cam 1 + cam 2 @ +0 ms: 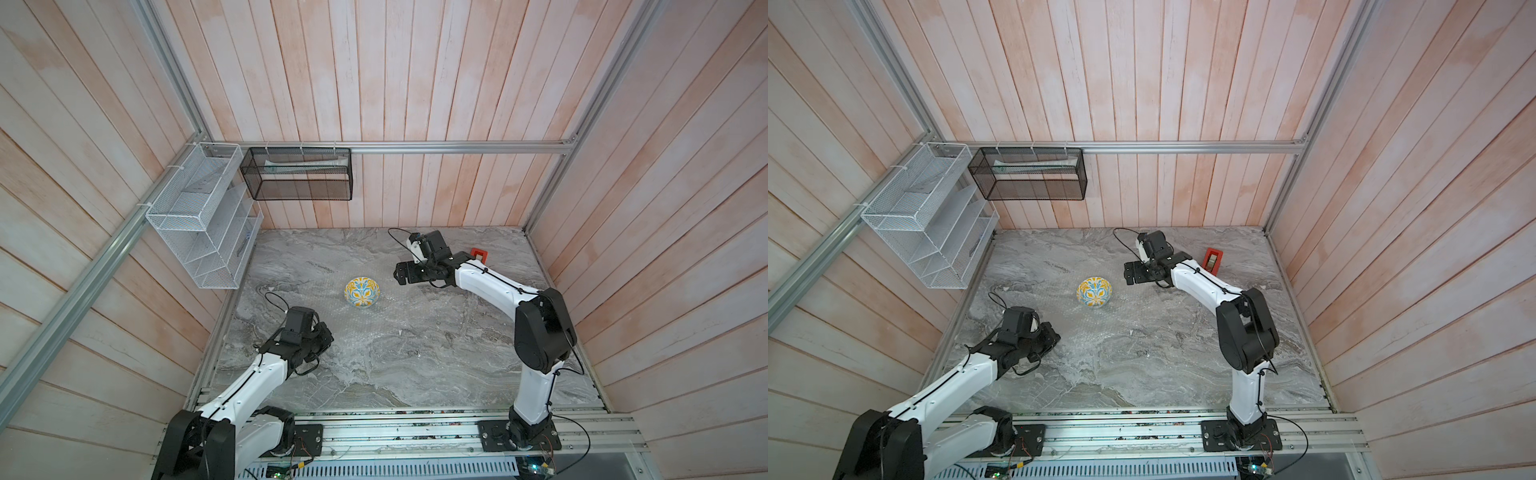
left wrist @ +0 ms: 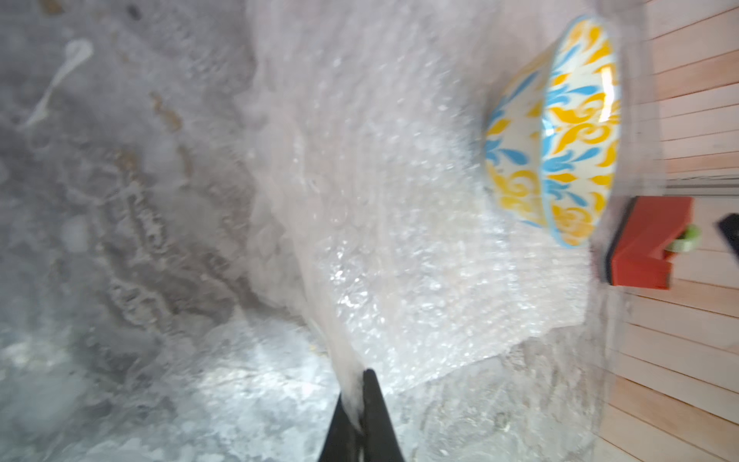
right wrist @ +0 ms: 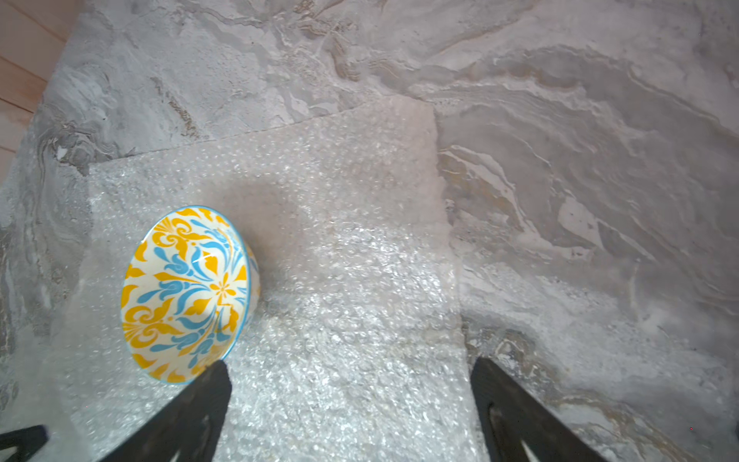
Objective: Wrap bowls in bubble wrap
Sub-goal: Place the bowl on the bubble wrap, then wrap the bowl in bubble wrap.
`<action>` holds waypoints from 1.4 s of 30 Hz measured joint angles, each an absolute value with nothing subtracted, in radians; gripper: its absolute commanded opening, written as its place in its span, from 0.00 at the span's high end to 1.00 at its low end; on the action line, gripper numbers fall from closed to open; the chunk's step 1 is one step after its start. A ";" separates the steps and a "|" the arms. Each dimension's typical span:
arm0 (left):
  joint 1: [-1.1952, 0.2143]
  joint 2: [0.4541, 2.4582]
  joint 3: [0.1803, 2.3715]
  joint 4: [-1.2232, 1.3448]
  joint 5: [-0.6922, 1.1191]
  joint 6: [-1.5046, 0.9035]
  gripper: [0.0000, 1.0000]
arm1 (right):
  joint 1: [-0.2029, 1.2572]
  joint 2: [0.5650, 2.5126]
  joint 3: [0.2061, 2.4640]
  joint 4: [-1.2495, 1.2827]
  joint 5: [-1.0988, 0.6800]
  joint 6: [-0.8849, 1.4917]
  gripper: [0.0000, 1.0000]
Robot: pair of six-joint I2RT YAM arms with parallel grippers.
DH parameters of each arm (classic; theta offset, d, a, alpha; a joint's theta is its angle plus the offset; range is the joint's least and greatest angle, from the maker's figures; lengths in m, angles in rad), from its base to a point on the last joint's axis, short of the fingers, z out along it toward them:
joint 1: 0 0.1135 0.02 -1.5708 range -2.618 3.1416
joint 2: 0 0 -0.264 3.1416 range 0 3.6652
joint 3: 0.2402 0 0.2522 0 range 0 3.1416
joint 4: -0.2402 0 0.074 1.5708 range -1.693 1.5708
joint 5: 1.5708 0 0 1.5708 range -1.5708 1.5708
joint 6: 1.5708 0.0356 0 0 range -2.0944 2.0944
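Pinching a gathered fold of the large clear, crinkly bubble wrap sheet (image 2: 400, 200) with the left tool (image 2: 362, 380), black jaws closed tight on the plastic. Sitting low over the grey marbled tabletop (image 1: 436, 365) in both top views, on the robot's left of the small round white bowl with a yellow-orange and blue floral pattern (image 1: 362, 292), and nearer the arm bases than the bowl.

Lying tilted on the spread wrap, that bowl (image 3: 188, 294), patterned inside turned up and partly toward the right tool (image 3: 348, 372). Holding nothing there, jaws spread wide, poised above the wrap on the robot's right of the bowl and clear of it in the top views.

Standing farther out from the bowl on that same side, beyond the right arm: a red tape dispenser (image 1: 1212, 259).
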State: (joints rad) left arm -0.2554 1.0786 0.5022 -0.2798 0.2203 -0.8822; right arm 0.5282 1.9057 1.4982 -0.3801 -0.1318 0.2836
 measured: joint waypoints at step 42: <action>-0.316 1.916 1.161 -0.098 0.361 -0.765 0.91 | 0.344 2.262 1.763 -0.169 -0.469 0.347 0.05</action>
